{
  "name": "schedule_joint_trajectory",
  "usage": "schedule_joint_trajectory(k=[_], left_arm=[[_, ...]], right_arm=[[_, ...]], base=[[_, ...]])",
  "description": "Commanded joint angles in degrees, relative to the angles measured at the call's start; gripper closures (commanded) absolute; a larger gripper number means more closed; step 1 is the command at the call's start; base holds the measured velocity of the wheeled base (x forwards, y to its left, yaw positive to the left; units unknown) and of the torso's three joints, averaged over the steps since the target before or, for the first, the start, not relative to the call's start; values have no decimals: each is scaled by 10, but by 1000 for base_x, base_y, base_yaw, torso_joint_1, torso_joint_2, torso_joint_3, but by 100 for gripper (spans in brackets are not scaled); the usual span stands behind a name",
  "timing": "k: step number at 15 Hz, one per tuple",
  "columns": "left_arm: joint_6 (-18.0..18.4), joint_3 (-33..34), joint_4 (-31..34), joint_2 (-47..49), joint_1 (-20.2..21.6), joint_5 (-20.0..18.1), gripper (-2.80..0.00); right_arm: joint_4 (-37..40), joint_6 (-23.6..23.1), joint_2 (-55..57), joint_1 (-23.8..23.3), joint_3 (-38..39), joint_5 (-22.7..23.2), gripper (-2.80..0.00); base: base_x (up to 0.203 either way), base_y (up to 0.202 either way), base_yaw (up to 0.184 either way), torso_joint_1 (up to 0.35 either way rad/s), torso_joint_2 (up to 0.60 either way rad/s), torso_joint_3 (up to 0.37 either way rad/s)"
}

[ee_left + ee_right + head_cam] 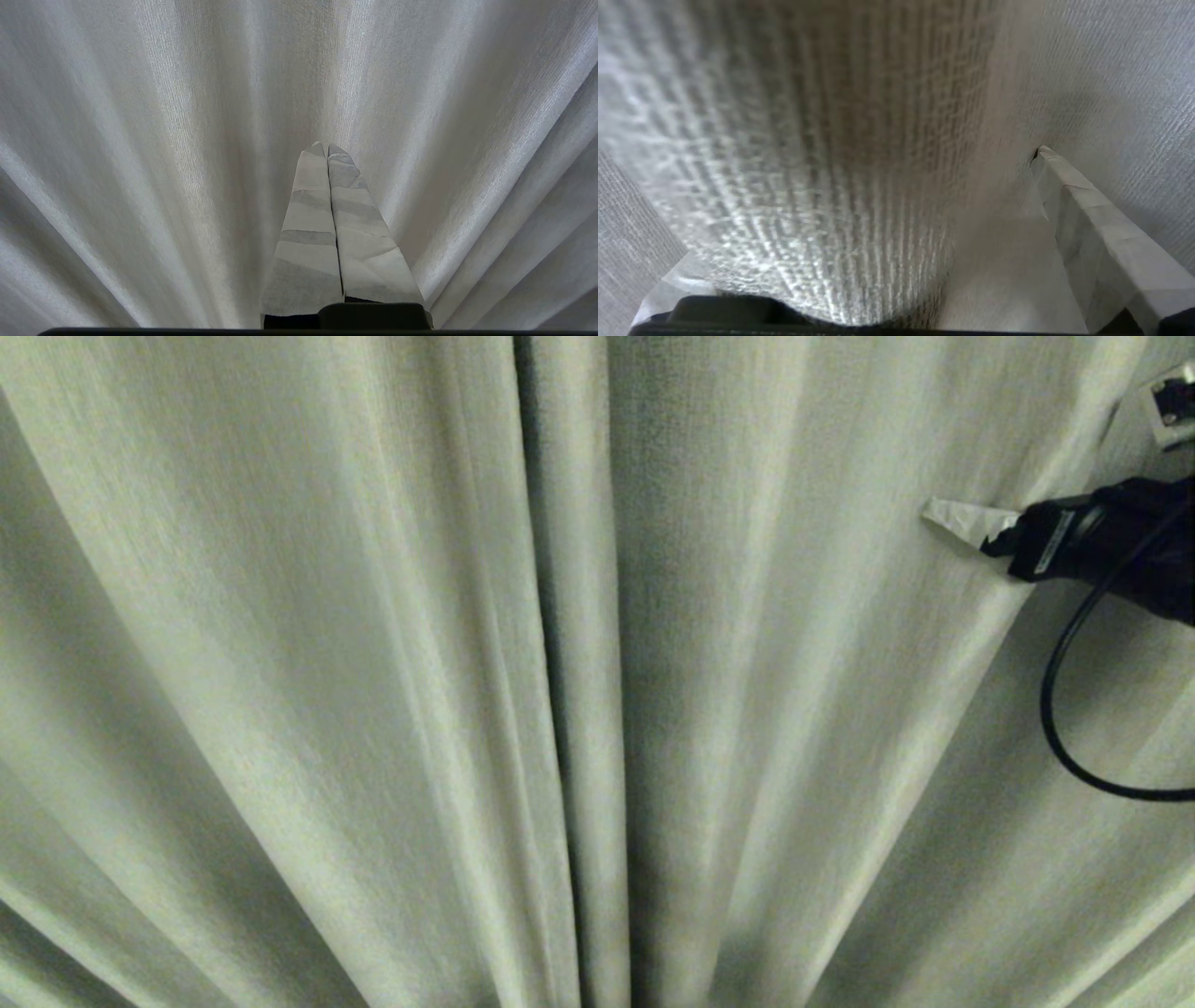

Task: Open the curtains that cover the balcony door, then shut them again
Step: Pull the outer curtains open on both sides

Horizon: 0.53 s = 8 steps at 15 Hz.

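Note:
Grey-beige woven curtains fill the head view in long pleats, with a dark gap between two folds. The balcony door is hidden behind them. My right gripper reaches in from the right at upper height, one tape-wrapped finger pressed into the cloth. In the right wrist view this gripper is open and a thick fold of curtain bulges between its jaws; one finger shows beside the fold, the other is mostly covered. My left gripper is shut on nothing, pointing at the curtains from a short way off.
A small pale part of my right arm, its wrist camera mount, sits at the top right, in front of the curtain. A black cable loops down from the right arm in front of the cloth.

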Motion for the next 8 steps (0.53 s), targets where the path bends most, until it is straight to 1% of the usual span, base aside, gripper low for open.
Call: schedule_joint_trajectory(k=[1, 2, 8], left_arm=[[0, 0, 0, 0, 0, 0, 0], [0, 0, 0, 0, 0, 0, 0], [0, 0, 0, 0, 0, 0, 0]], right_arm=[[-10, 0, 14, 0, -2, 1, -280], [-16, 0, 15, -1, -1, 1, -3], [-29, -2, 5, -1, 5, 1, 0]], base=[[0, 0, 0, 0, 0, 0], [0, 0, 0, 0, 0, 0], [0, 0, 0, 0, 0, 0]])
